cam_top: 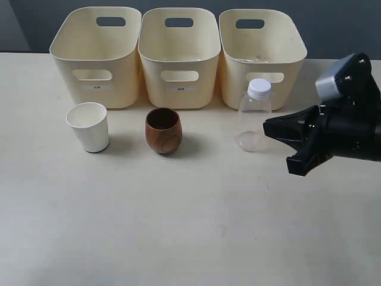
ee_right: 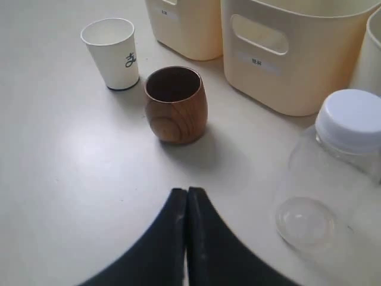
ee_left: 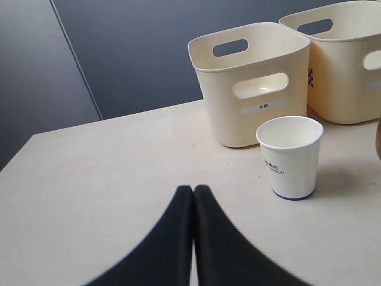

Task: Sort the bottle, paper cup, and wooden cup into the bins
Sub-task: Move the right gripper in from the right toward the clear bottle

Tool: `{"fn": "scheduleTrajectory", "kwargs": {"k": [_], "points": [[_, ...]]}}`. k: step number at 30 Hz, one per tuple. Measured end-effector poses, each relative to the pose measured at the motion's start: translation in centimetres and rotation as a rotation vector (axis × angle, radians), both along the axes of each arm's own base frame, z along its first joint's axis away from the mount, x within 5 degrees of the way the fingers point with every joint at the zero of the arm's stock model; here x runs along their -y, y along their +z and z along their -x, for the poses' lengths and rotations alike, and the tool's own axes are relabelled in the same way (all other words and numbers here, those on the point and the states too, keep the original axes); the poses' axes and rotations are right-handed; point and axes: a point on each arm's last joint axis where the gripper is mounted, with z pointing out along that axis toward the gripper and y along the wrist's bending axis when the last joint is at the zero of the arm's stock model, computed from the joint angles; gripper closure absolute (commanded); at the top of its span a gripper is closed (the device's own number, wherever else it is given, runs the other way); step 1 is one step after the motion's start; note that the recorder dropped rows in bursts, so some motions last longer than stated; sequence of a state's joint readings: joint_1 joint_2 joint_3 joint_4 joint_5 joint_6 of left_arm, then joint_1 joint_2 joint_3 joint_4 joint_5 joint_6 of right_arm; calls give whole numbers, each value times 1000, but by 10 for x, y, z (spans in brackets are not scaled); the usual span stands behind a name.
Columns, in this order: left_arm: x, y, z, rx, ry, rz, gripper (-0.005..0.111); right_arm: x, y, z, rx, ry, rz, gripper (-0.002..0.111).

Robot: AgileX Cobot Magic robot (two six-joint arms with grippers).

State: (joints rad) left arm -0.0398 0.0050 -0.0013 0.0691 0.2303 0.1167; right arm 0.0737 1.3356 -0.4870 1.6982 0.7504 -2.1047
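The clear bottle [cam_top: 254, 113] with a white cap stands upright in front of the right bin [cam_top: 286, 65]. The reddish-brown wooden cup [cam_top: 163, 130] stands before the middle bin [cam_top: 178, 59], and the white paper cup [cam_top: 88, 127] before the left bin [cam_top: 74, 59]. My right gripper [cam_top: 266, 126] is shut and empty, just right of the bottle and apart from it. In the right wrist view its tips [ee_right: 187, 192] hang over bare table, with the bottle [ee_right: 333, 173], wooden cup [ee_right: 175, 104] and paper cup [ee_right: 111, 52] ahead. My left gripper [ee_left: 193, 188] is shut and empty, short of the paper cup [ee_left: 290, 156]; the exterior view does not show it.
The three cream bins stand side by side along the table's far edge, against a dark wall. The left wrist view shows the left bin [ee_left: 223, 113] with a small label and part of a second bin [ee_left: 342, 89]. Pale tabletop [cam_top: 190, 226] stretches in front of the objects.
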Motion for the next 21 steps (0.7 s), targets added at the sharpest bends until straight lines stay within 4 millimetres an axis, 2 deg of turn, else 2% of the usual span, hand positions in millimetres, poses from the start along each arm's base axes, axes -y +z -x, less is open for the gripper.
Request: {"fn": "scheduleTrajectory", "kwargs": {"k": [12,21], "points": [[0,0,0,0,0,0,107,4,-4,-2,-3,-34,54,109],[0,0,0,0,0,0,107,5,-4,-4,-14,-66,31,109]]}}
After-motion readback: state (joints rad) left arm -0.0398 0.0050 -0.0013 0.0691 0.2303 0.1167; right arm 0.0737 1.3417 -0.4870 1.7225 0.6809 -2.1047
